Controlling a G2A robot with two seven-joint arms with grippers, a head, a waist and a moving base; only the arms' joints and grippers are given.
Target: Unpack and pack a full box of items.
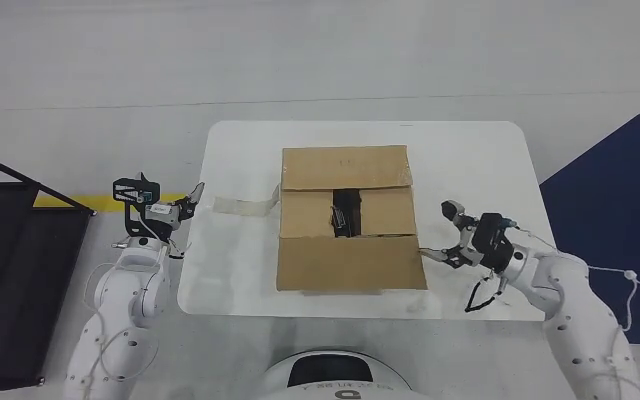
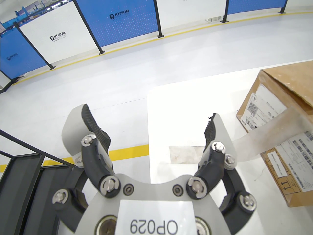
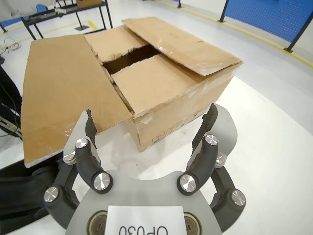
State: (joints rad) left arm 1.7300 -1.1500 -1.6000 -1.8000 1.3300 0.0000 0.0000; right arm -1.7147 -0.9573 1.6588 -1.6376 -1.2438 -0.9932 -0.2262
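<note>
**Box opened, tape strip trailing onto the bench**

The cardboard box sits on the middle of the bench. Its near outer flap is folded out flat toward the near edge, and the far one lies loosely over the top. The two inner flaps are down, and a dark item shows in the gap between them. A clear tape strip runs from the box's left side toward the bench's left edge. There its end lies on the bench top, short of the left fingers, which are spread apart with nothing between them. The right fingers, also spread and empty, hover just beside the box's right side, toward its near corner. By my reading the unsealing is about done and unpacking has not begun. The job still calls for lifting the inner flaps to reach the contents
</note>
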